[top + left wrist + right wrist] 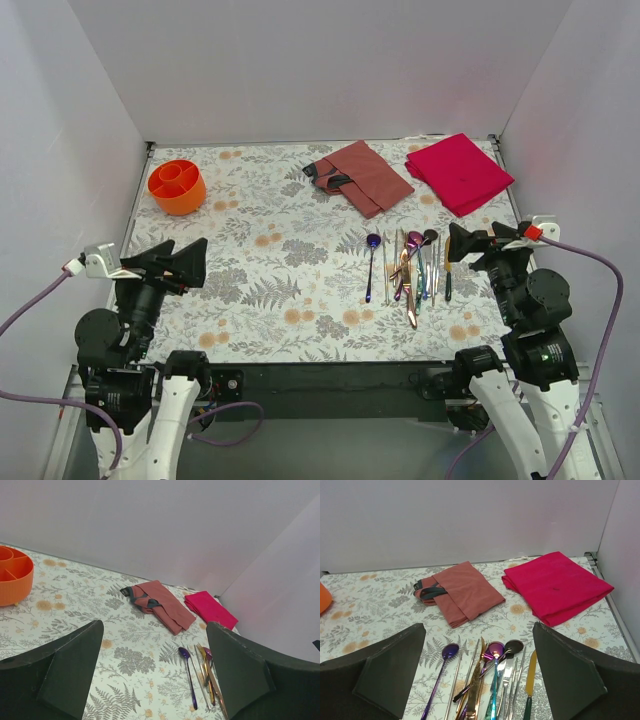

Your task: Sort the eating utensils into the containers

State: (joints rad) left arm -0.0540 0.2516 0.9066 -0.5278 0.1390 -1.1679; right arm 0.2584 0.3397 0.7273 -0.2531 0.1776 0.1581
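With my right gripper spread wide (left gripper likewise, both empty), I could snag two of the overlapping near-right utensils at once.

- Our left arm and right arm: black joints, white links.
- Fingers: dark, matte wedges.
- Purple cable at each wrist.

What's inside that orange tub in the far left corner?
Dividers split the orange tub into a small round cup and curved sections; nothing shows lying in them. Its walls hide parts of the compartment floors, so those spots stay unknown.
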